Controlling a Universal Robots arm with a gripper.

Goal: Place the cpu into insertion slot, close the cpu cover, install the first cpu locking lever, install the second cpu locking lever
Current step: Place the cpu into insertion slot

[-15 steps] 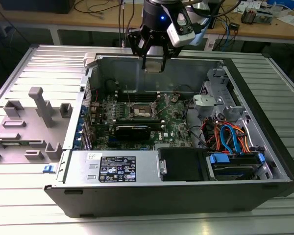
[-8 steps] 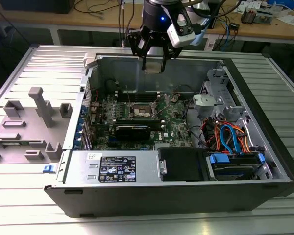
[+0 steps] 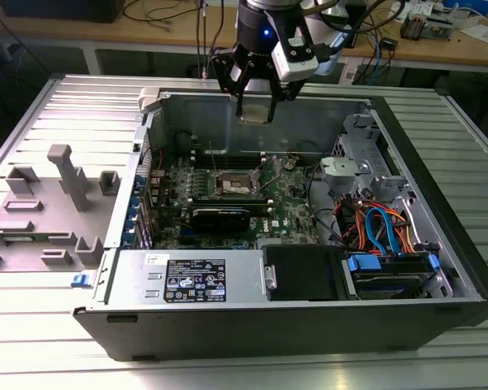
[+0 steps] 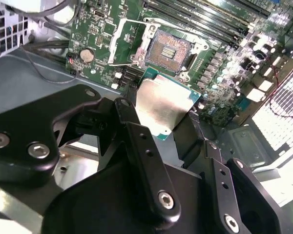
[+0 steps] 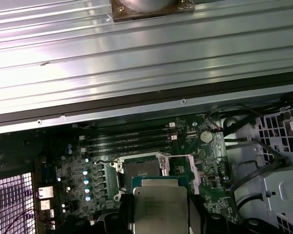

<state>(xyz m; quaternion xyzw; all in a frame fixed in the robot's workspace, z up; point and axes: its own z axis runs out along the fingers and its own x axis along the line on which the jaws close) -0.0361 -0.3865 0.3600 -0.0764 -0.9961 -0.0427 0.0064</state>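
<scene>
Fixture tray (image 3: 49,203): grey, with upright blocks, lies on the ribbed table at the exterior view's left, just beside the open computer case (image 3: 439,236).
Power supply (image 3: 187,280): a silver box along the case's near wall, carrying a printed label.
Expansion card (image 3: 220,218): long and black, seated on the green motherboard (image 3: 289,203) between the power supply and the socket.
Insertion slot (image 3: 232,183): a square socket with a dark centre lying bare; nothing sits in it in both wrist views (image 4: 172,48) (image 5: 141,168).
Gripper (image 3: 254,114): hangs above the case's far wall; its black fingers (image 4: 136,141) are closed against two opposite edges of the chip.
Cpu (image 4: 163,107): gripped, silver top showing, raised clear of the board and apart from the slot; in the first wrist view (image 5: 159,209) it overlaps the slot's near edge.
Cpu cover (image 4: 115,45): a silvery frame swung open, standing up at one side of the slot.
Cables (image 3: 382,227): blue and orange, bundled near the drive bay at the exterior view's right.
</scene>
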